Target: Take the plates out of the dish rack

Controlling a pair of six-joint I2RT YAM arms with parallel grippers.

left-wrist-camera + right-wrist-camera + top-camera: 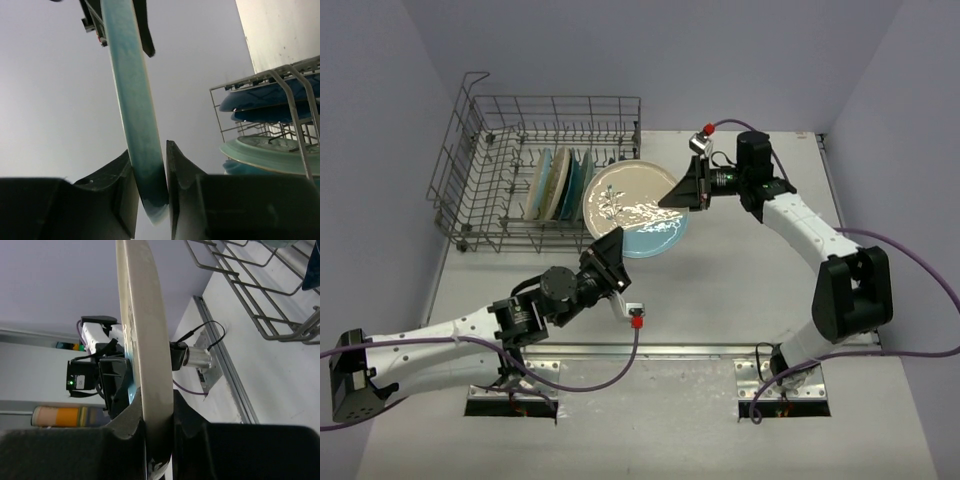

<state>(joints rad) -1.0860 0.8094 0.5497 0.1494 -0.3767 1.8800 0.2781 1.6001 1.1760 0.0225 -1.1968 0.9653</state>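
holding one plate by the rim, just off the rack

your left hand [610,258] is clamped on the near rim of the plate, on its pale blue part [662,240]. your right hand [682,190] is clamped on the right rim of the same plate, on its cream part [620,195] with the twig motif. the plate is just beside the right end of the dish rack [470,205], which stands in the far left corner of the desk [740,290]. it is held clear of the desk. the other plates [555,185] stand on edge between the tines.

treat these as stiff, fairly heavy and breakable, with a glazed surface that is likely slick. a pinch on the rim gives you little hold against the plate swinging. each wrist view shows the rim seated deep between the fingers, which is where you want it.

the desk is pale, smooth and hard, so set things down gently. the middle and right side offer room. grey walls [380,120] close the left, far and right edges, and the purple cables [910,270] trail near the arm bases.
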